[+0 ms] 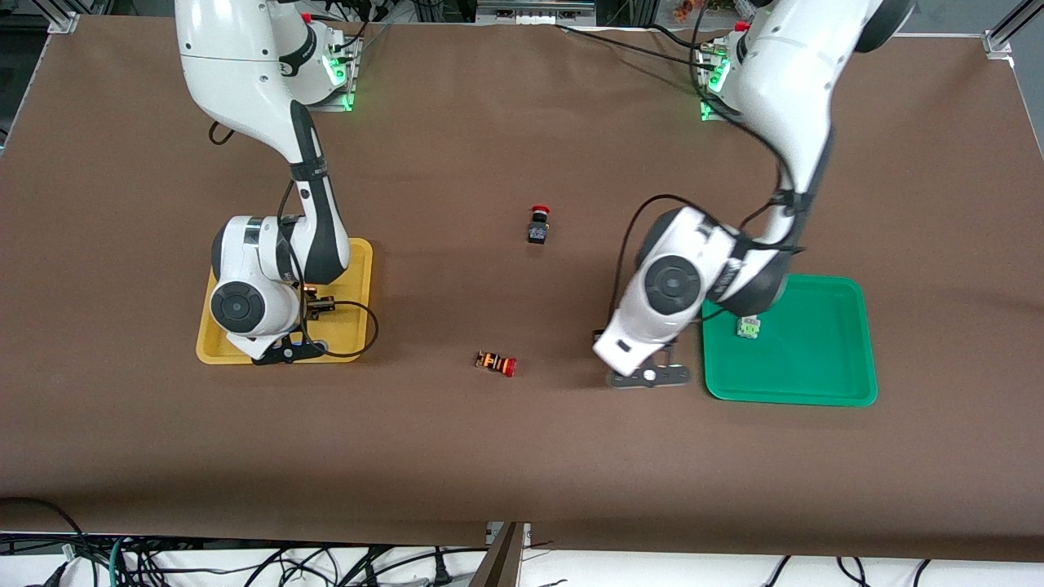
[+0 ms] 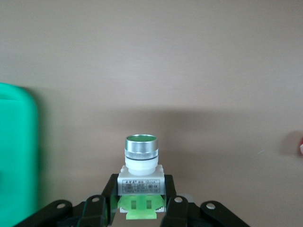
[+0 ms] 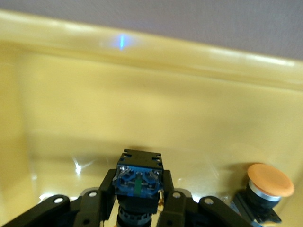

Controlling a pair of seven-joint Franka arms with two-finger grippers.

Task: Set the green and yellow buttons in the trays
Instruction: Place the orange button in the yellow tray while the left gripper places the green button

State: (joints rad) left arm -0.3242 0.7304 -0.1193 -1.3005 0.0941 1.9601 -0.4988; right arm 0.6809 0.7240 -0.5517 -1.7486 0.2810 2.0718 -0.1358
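- My left gripper [image 2: 141, 208] is clamped on a green button [image 2: 141, 172]; the button is held on its side between my fingers [image 2: 110, 201], low in the middle of the left wrist frame, over bare brown table [image 1: 522, 456].
- In the front frame that same gripper sits at centre right, just beside the green tray [image 1: 816, 383], whose rim also shows at the edge of the left wrist frame.
- A second green button [image 1: 749, 327] lies in the green tray, half hidden under my left arm.
- My right gripper [image 3: 137, 203] is closed on a black-and-blue button [image 3: 138, 178], low over the yellow tray [image 1: 351, 326] at centre left of the front frame.
- Another button with an orange cap [image 3: 265, 189] rests in the yellow tray, just beside my right gripper.
- Between the trays, a black button with a red cap [image 1: 538, 224] lies on its side mid-frame.
- An orange-striped button with a red cap [image 1: 496, 363] lies lower in the frame, nearer the front camera.
- My right arm's bulk covers much of the yellow tray.
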